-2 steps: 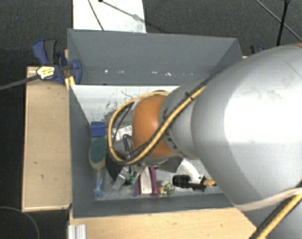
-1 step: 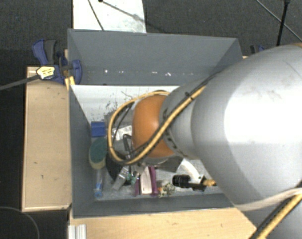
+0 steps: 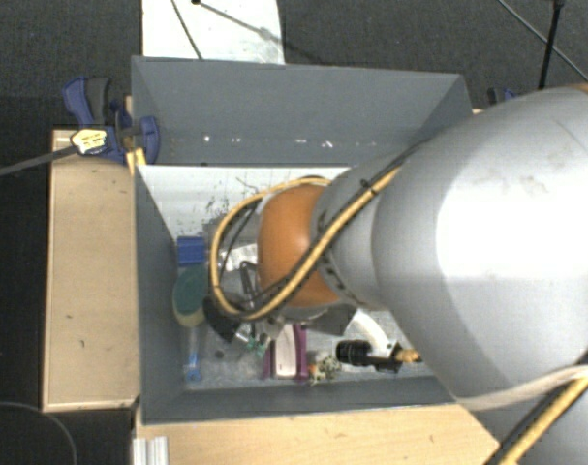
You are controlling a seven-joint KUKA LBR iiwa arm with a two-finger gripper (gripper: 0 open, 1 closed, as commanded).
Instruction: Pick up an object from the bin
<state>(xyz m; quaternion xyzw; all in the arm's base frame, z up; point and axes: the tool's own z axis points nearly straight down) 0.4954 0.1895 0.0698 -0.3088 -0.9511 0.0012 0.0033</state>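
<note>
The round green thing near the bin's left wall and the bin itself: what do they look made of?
The round green thing looks soft and matt, perhaps sponge or foam: no gleam, and a paler tan layer at its lower edge. The bin looks like sheet metal with a dull grey finish: flat thin walls, sharp folds, scuffed specks on its floor.

Bright overhead light, soft shadows
</note>
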